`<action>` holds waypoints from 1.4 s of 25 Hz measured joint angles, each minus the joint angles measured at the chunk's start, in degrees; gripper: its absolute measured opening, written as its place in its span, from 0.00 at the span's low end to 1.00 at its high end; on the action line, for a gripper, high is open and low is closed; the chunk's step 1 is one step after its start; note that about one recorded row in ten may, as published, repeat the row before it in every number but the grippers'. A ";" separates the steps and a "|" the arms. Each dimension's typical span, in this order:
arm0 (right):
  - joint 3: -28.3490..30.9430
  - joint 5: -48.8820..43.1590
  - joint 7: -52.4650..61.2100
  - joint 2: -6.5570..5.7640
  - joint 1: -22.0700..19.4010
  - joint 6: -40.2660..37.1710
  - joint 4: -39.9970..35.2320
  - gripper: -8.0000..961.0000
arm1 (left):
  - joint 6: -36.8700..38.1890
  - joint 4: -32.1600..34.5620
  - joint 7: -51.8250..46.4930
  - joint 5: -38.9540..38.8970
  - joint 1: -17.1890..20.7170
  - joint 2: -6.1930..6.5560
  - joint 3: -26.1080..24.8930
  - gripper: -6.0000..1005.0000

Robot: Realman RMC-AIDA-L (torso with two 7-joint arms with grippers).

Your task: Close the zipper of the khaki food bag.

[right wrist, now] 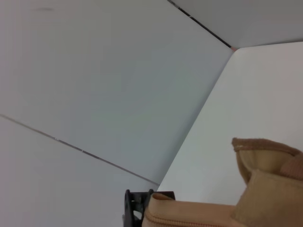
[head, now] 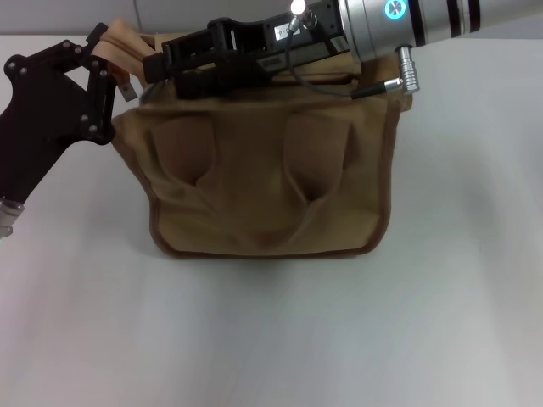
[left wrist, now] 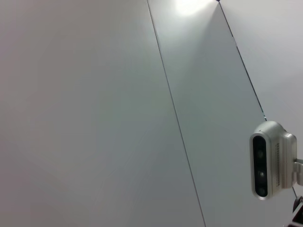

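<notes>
The khaki food bag (head: 271, 186) stands on the white table, its two loop handles facing me. My right gripper (head: 153, 68) reaches across the bag's top from the right to its left end and is open at the zipper's silver pull tab (head: 127, 86). My left gripper (head: 103, 52) is at the bag's upper left corner, shut on the fabric end flap (head: 123, 38). My right arm hides most of the zipper line. The right wrist view shows the bag's end flap (right wrist: 267, 158), a stretch of zipper tape (right wrist: 189, 213) and part of the left gripper (right wrist: 135, 208).
White table (head: 271, 339) lies around the bag. A wall with panel seams stands behind it. The left wrist view shows only the wall and a grey camera unit (left wrist: 272, 158).
</notes>
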 joint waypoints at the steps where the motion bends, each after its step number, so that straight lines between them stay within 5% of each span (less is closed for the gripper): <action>1: -0.03 0.10 0.06 0.03 0.02 0.40 0.12 0.83 | 0.09 -0.18 0.00 -0.01 -0.17 -0.04 0.02 0.03; 13: 0.40 0.42 0.15 0.30 -0.58 0.92 0.17 0.51 | 0.14 -0.60 -0.10 -0.03 -0.57 -0.01 -0.11 0.03; 35: 0.38 0.43 0.96 0.24 -0.57 0.59 -0.29 0.51 | 0.77 -0.62 -0.14 -0.45 -1.11 -0.06 0.00 0.03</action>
